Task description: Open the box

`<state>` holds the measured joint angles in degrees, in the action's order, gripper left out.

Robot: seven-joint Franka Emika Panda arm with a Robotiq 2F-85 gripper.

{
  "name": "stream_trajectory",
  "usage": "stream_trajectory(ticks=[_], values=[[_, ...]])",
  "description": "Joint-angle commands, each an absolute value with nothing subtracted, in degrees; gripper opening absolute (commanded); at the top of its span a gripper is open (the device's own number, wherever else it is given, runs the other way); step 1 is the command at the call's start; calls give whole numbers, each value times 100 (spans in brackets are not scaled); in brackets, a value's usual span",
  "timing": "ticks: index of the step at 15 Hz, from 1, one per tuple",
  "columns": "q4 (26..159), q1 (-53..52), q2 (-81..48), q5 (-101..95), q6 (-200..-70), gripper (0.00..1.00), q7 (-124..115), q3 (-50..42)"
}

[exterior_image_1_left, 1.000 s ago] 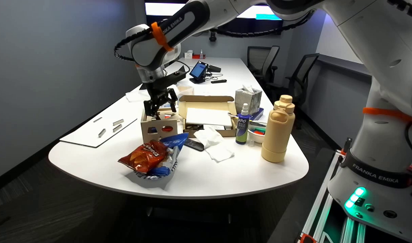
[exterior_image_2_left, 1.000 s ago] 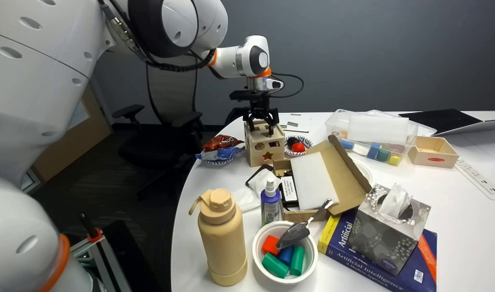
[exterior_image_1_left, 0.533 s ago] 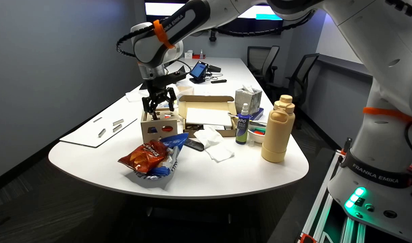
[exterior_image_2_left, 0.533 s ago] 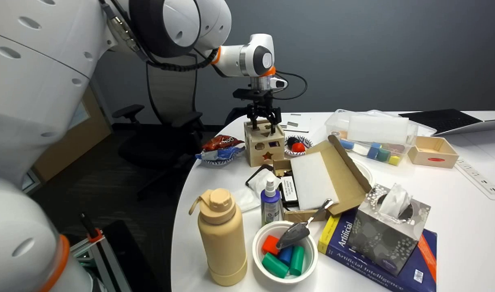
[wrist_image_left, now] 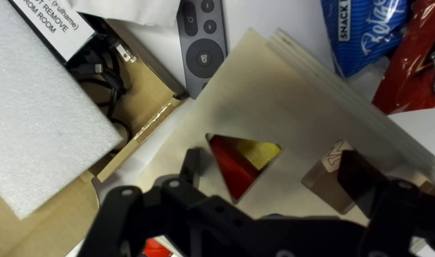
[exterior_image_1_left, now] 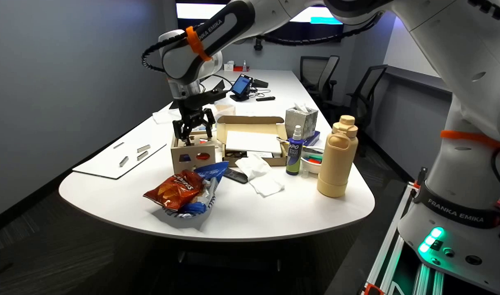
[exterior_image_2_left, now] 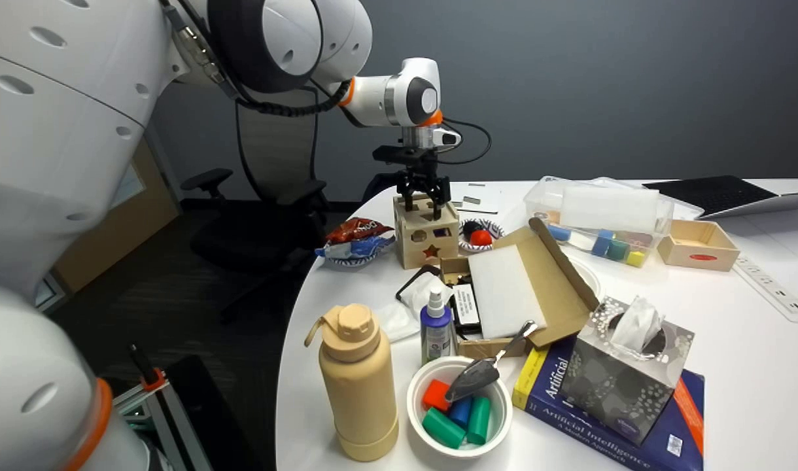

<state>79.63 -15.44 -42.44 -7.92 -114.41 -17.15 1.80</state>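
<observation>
The box is a light-tan wooden cube with cut-out holes, upright on the table in both exterior views (exterior_image_1_left: 194, 158) (exterior_image_2_left: 430, 241). Its lid (wrist_image_left: 260, 103) fills the middle of the wrist view and lies shut. Red and yellow blocks show through a triangular hole. A lettered block shows through a square hole. My gripper is open, pointing down just over the lid in both exterior views (exterior_image_1_left: 198, 137) (exterior_image_2_left: 423, 208) and the wrist view (wrist_image_left: 274, 171). One finger (wrist_image_left: 192, 166) is beside the triangular hole. The other overlaps the square hole; I cannot tell whether it enters it.
Red and blue snack bags (exterior_image_1_left: 176, 190) stand close beside the box. An open cardboard box (exterior_image_2_left: 559, 281) with a white foam sheet (wrist_image_left: 50, 107), a remote (wrist_image_left: 203, 46) and a patterned bowl (exterior_image_2_left: 464, 245) are also close by. A tan bottle (exterior_image_2_left: 360, 386) stands farther off.
My gripper rose slightly by half a second ago, then came down again over the lid, a little shifted. Its jaws stay open. The box has not moved.
</observation>
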Motion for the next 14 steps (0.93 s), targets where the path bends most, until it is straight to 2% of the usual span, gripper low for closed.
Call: stream_trajectory(ticks=[1,14], values=[[8140,-1623,-4137,-823,-11353,100,-1970,90],[8762,-1548,-3843,-762,-11512,100,-2412,-22]])
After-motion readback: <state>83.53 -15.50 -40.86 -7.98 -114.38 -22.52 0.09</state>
